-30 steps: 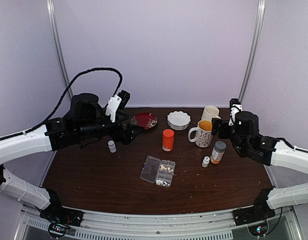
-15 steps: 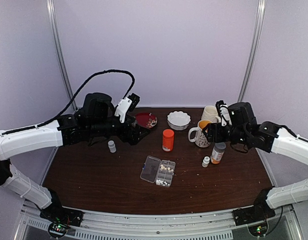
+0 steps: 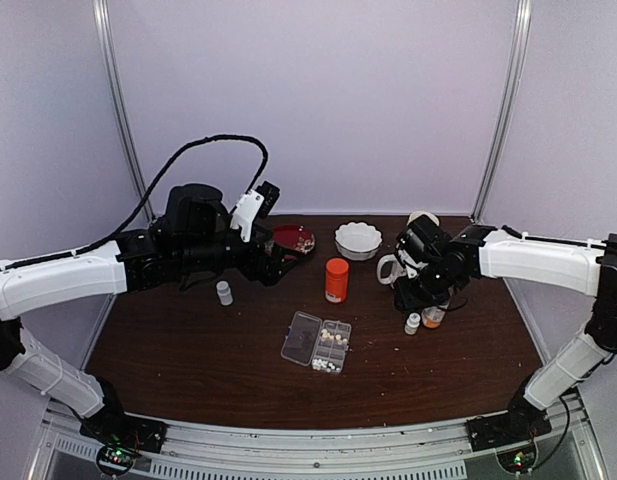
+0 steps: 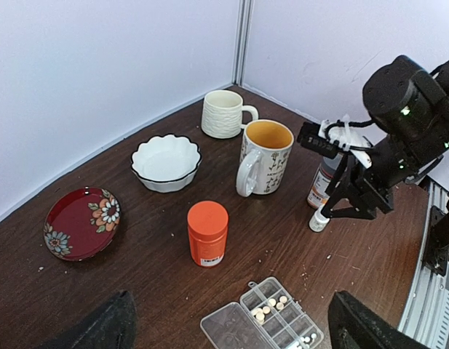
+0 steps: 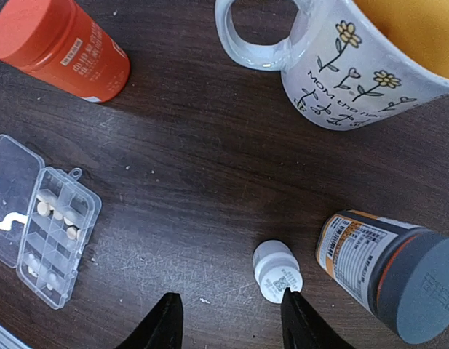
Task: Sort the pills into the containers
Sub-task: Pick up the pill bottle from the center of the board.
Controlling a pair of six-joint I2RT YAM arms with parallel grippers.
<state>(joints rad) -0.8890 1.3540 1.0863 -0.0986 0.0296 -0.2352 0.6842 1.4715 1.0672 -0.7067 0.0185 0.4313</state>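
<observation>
Centrally on the counter (image 3: 188,350) lies the clear organizer (image 3: 316,342), lid open, white pills (image 3: 331,340) in its 3 o'clock cells; left fingers (image 4: 111,323) spread, empty; right fingers (image 5: 166,320), newly swung inward and narrower, closing in on a small white bottle (image 5: 276,270).

The table (image 3: 188,360) is dark brown with a fine wood grain. Near its far edge the plate (image 4: 81,222) is deep red with pale flowers, the bowl (image 4: 166,161) is white with a dark rim, and the ribbed mug (image 4: 224,114) is plain cream. The second mug (image 4: 265,157) is white with small yellow flowers and black letters, and yellow inside. The stout bottle (image 4: 207,233) is orange with a white label, the small bottle (image 5: 276,271) is white, and the larger bottle (image 5: 388,273) has a grey cap. The pill organizer (image 5: 42,229) is clear, and its pills (image 5: 44,209) are whitish.
</observation>
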